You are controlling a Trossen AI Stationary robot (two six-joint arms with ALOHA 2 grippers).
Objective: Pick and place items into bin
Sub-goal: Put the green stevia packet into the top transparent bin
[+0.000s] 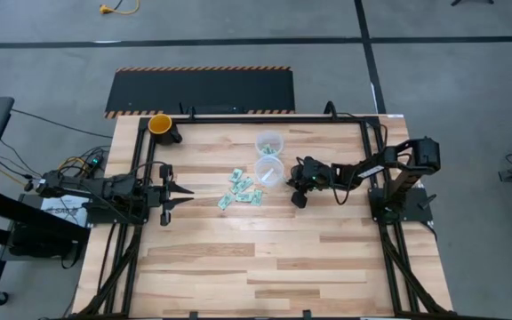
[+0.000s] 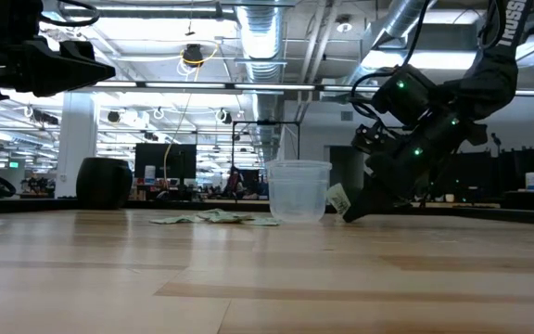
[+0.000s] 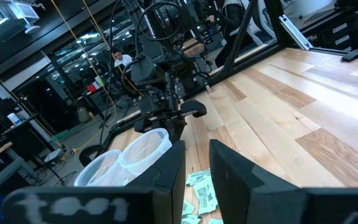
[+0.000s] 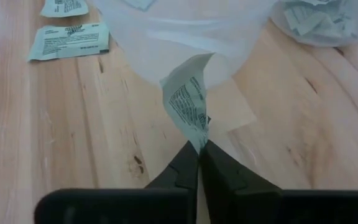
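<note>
The right gripper [image 4: 199, 148] is pinching one small flat green-and-white paper packet [image 4: 188, 102] by its bottom corner. Its two dark fingers are squeezed together with only the packet between them. The packet is sticking up past the fingertips and leaning against the side of a clear plastic cup [image 4: 185, 37]. In the low view, this held packet [image 2: 339, 199] is sitting just beside the cup [image 2: 298, 191], a little above the light wooden table [image 2: 267, 278].

A small pile of loose green-and-white packets [image 1: 241, 190] is lying on the table just left of the cup. A second clear plastic cup [image 1: 268, 141] with packets inside is standing right behind the first.

The left gripper [image 1: 185, 196] is waiting by the table's left side, its fingers spread apart and holding nothing.
</note>
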